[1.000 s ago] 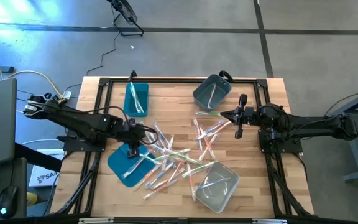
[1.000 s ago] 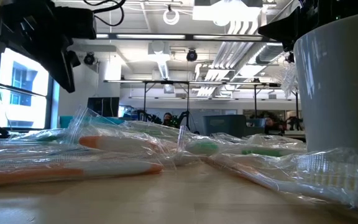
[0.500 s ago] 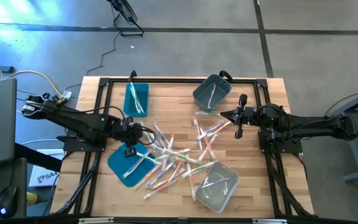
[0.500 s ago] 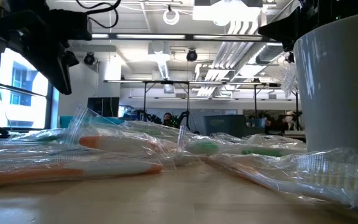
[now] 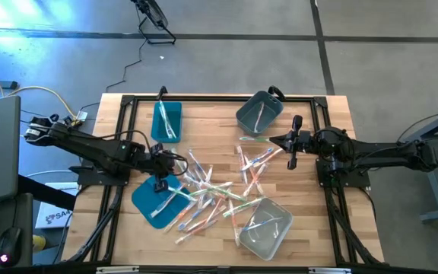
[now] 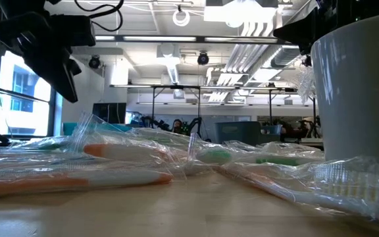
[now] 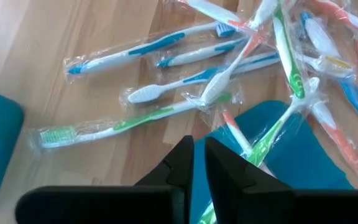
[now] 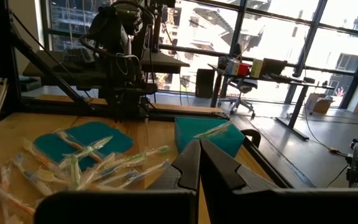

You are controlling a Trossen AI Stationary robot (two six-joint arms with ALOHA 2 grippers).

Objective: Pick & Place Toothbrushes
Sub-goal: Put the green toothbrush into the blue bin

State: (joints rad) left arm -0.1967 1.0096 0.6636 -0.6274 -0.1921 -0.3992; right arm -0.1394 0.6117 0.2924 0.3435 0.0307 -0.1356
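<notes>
Plastic wrap: each of the toothbrushes (image 5: 215, 190) looked light, slippery and crinkly; best pinched mid-handle.
Location: scattered beside the flat teal lid (image 5: 152, 199), some lying on it.
Left gripper (image 7: 198, 163): above the lid, fingers nearly together, apparently empty.
Right gripper (image 8: 199, 163): closed, well away.
Hidden: overlapped handles under the pile.

Wood, plastic and crinkled film
The table (image 5: 219, 122) is pale, matt wood planks in a dark metal frame (image 5: 128, 100); the toothbrushes (image 7: 166, 112) are smooth plastic in glossy, crinkled clear wrappers; the teal bin (image 5: 166, 120) looks smooth plastic, the clear bin (image 5: 265, 227) translucent
</notes>
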